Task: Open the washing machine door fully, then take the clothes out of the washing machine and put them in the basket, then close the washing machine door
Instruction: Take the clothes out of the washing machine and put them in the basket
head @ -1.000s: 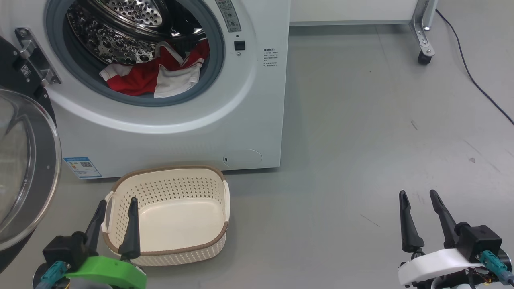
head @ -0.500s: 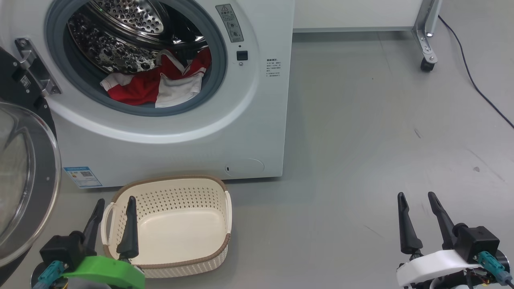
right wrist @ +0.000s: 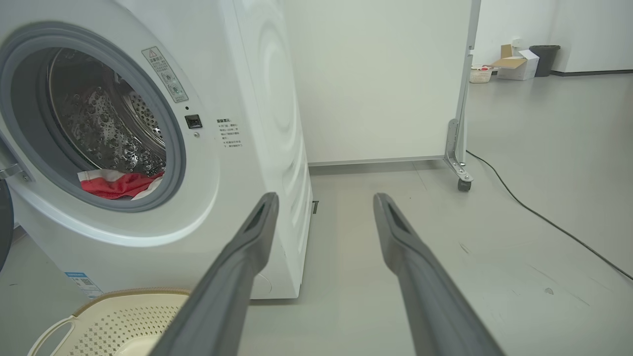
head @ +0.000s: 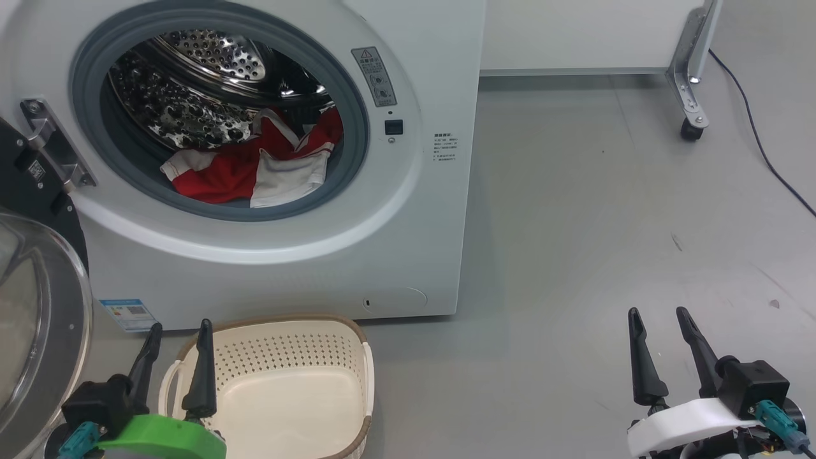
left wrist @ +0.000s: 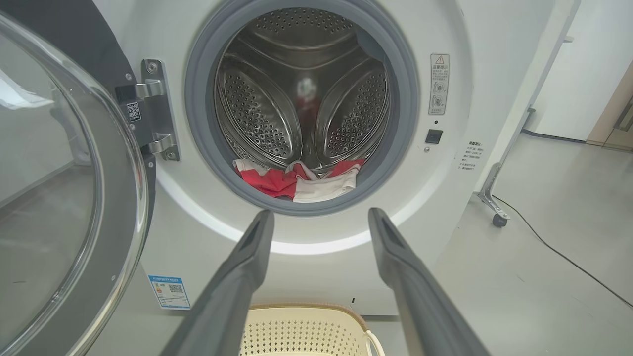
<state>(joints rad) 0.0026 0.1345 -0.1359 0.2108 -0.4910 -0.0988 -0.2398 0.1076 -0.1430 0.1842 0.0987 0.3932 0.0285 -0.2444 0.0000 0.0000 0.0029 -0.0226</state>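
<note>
You're facing the washing machine (head: pixel 287 268), its steel drum (head: pixel 191 108) open to view. The washing machine door (head: pixel 29 319) stands swung wide at the left (glass bowl bulging toward you). The basket (head: pixel 274 317) sits on the floor (head: pixel 574 255) just in front of the washer. The clothes (head: pixel 223 182) lie heaped at the drum's lower front, red with white panels. Your left pincer (head: pixel 180 325) hovers by the basket's left handle, its 2 fingers spread apart, gripping nothing. The right pincer (head: pixel 656 312) hangs well to the right over the floor, likewise spread.
</note>
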